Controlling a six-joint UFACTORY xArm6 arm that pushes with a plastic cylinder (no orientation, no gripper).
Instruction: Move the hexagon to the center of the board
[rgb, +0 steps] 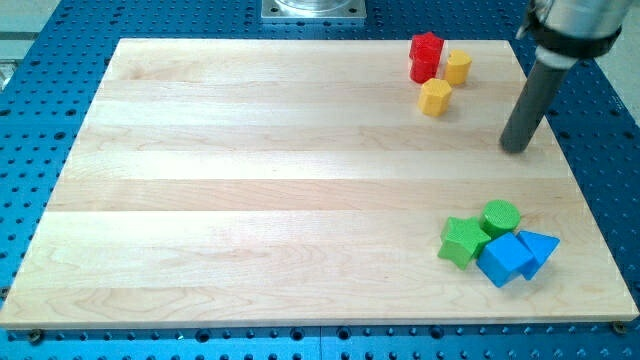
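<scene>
**Hexagon lies up and left of the rod; the centre lies down and left of the hexagon**

No fingers are fitted, so nothing can be spread or pinched; only my tip (516, 148) is carried, set down on the desk (250, 190) near the right edge. The yellow hexagon (435, 97), judged so by its faceted outline, is found in the upper right of the frame, apart from my tip. A second yellow block (458, 67), of unclear shape, and a red block (425, 57) stand just above it. A push towards the centre would have to be started from the hexagon's upper right, where that second yellow block is crowded close.
</scene>
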